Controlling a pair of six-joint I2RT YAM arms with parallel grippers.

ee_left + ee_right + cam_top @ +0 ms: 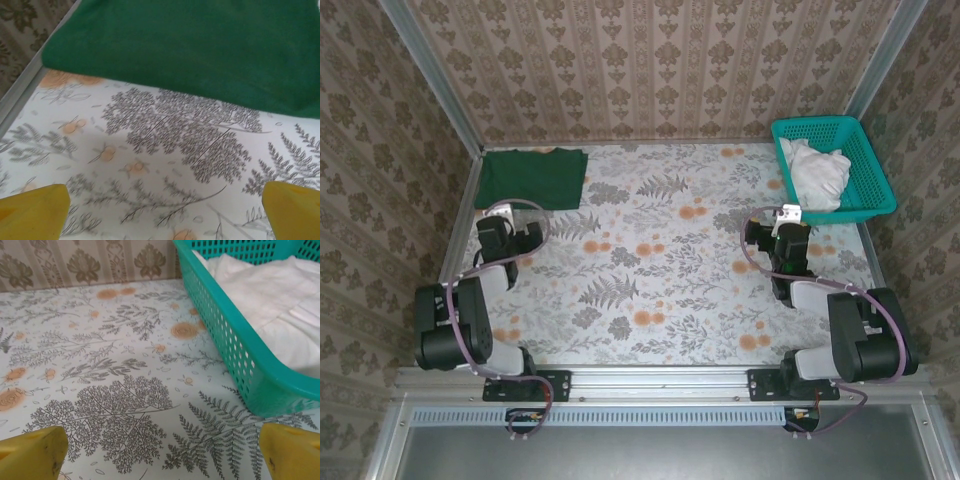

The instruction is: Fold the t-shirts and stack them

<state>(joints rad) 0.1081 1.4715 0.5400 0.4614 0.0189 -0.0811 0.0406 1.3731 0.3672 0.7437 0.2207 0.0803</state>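
- Green cotton, matte and faintly fuzzy: your t-shirt [532,177] lies folded into a flat rectangle at the upper left of the top view, in the table's back corner. In the left wrist view the t-shirt [200,45] spans the top of the frame, its near edge a soft, rounded fold.
- You see a smooth table [660,300] surface printed with grey ferns and orange blossoms, edged by a metal rail.
- At the upper right of the top view sits a teal plastic basket [876,196], rectangular, its sloping walls pierced with small slots. It holds a crumpled white cloth [817,172], heaped in loose folds.
- Your left arm is bent sharply at the lower left, the forearm running up the frame. The left gripper [525,213] sits just short of the t-shirt's near edge, not touching it. From the wrist camera the left gripper [165,212] is spread wide, with yellow fingers [35,212] at the bottom corners and bare table between them.
- Your right arm folds the same way at the lower right. The right gripper [790,215] points at the basket's near left corner, close but apart. It too is released, with nothing between its fingers [30,452].
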